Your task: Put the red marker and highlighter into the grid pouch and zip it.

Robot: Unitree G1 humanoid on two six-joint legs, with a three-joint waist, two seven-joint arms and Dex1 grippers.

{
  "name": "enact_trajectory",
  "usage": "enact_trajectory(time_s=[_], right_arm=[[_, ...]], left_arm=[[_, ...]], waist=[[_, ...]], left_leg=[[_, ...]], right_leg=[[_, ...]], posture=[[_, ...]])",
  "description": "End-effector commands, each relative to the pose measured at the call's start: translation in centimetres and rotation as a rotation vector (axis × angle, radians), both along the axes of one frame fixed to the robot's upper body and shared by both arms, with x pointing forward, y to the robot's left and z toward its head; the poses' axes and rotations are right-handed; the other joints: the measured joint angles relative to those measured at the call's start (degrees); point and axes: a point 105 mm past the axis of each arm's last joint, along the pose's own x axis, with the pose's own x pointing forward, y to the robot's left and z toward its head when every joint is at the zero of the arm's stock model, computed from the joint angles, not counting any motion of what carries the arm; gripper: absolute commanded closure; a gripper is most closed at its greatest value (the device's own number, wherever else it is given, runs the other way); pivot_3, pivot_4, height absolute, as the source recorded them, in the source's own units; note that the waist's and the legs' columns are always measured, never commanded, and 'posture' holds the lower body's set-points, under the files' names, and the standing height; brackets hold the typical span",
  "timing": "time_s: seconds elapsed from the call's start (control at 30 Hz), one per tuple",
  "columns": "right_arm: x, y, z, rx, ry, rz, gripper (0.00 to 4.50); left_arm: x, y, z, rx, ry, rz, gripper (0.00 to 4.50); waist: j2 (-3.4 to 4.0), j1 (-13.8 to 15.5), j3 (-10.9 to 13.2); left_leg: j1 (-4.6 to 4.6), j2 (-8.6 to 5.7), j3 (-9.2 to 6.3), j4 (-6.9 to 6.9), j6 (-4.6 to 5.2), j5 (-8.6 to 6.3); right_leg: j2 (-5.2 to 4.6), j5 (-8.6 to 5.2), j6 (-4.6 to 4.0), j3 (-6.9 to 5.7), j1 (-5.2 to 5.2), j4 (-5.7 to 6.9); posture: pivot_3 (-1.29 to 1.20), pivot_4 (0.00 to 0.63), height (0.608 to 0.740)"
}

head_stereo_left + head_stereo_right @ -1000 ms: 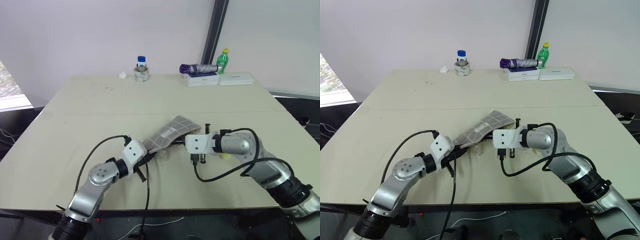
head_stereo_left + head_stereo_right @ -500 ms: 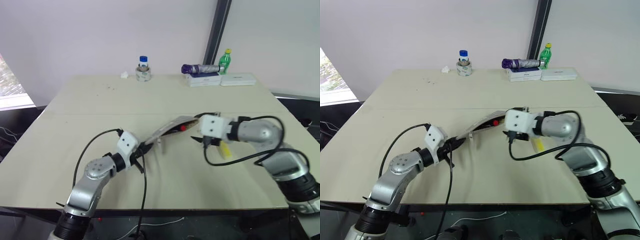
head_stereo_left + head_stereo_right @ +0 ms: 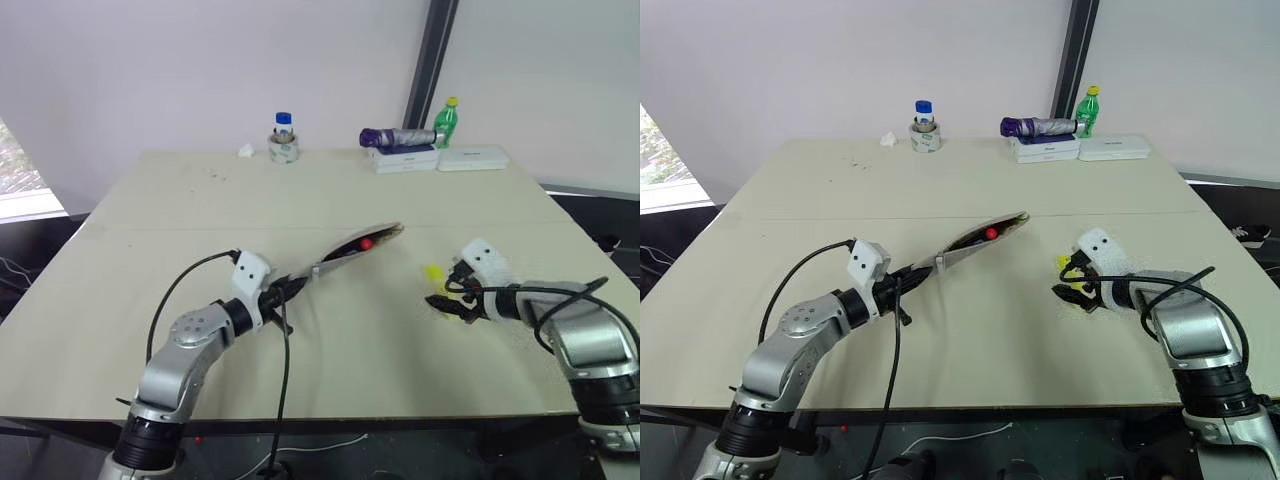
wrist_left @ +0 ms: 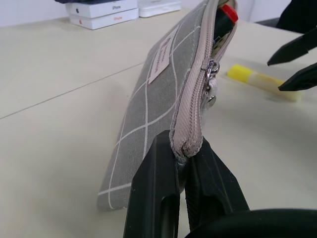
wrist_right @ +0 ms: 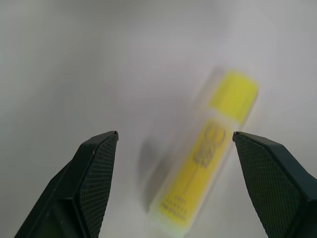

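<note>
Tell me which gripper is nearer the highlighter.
Right. The right gripper hangs open just over the highlighter, which lies on the table between its fingers. The left gripper is farther off, shut on the grid pouch corner, across the table.

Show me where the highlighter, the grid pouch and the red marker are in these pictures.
highlighter (image 5: 202,157): right wrist view, middle of its yellow barrel.
grid pouch (image 4: 158,94): left wrist view, its grey checked side.
red marker (image 3: 367,243): left eye view, red end at the pouch's open mouth.

Silver-grey arms, white wrist blocks, looping black cables, black-fingered left gripper (image 3: 293,289).
</note>
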Motion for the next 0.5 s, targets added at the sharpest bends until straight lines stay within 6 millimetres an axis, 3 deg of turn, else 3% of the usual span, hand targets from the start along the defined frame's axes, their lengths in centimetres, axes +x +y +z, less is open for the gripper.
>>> enact_trajectory(time_s=[0.03,0.07,0.13,0.2,0.3,0.4,0.5], right_arm=[[0.1,-1.4,-0.2,-0.007,0.001,-0.095,0.66],[0.2,-1.6,-0.3,-0.003,0.003,-0.109,0.66],[0.2,-1.9,-0.5,0.013,0.014,-0.135,1.18],[0.2,-1.9,-0.5,0.016,0.017,-0.139,2.01],[0.2,-1.7,-0.1,0.005,0.001,-0.122,3.62],[0.2,-1.5,1.4,-0.102,-0.082,-0.029,3.66],[-0.9,-0.5,3.7,-0.303,-0.198,0.206,3.66]], left_arm=[[0.2,-0.2,0.5,0.022,-0.049,0.005,4.5],[0.3,-0.2,0.5,0.026,-0.053,0.011,4.5],[0.6,-0.3,0.4,0.027,-0.063,0.025,4.5],[0.7,-0.5,0.4,0.026,-0.07,0.034,4.5],[1.0,-0.7,0.1,0.039,-0.087,0.05,4.5],[1.1,-0.7,0.0,0.039,-0.092,0.053,4.5],[1.1,-0.7,0.1,0.035,-0.095,0.047,4.5]], waist=[[0.0,0.0,0.0],[0.0,0.0,0.0],[0.0,0.0,0.0],[0.0,0.0,0.0],[0.0,0.0,0.0],[0.0,0.0,0.0],[0.01,0.1,0.0]], left_leg=[[0.0,0.0,0.09,0.0,0.0,0.0],[0.0,0.0,0.11,0.0,0.0,0.0],[0.01,0.0,0.12,0.0,0.0,0.0],[0.01,0.01,0.13,0.0,0.0,0.0],[0.01,0.01,0.13,0.01,0.0,0.0],[0.01,0.01,0.13,0.02,0.0,0.0],[-0.03,-0.01,0.16,0.01,0.02,-0.01]], right_leg=[[0.0,0.0,0.0,0.0,0.0,0.0],[0.0,0.0,0.0,0.0,-0.01,0.0],[0.0,0.0,0.0,0.0,0.0,0.0],[0.0,0.0,0.0,0.0,0.01,0.0],[0.0,0.0,0.0,0.0,0.02,0.0],[0.0,0.0,0.01,0.0,0.02,0.0],[-0.01,0.0,0.02,0.0,-0.02,0.0]], posture=[[0.0,0.15,0.74],[0.0,0.15,0.74],[0.0,0.15,0.74],[0.0,0.15,0.74],[0.0,0.15,0.74],[0.0,0.15,0.74],[0.0,0.15,0.74]])
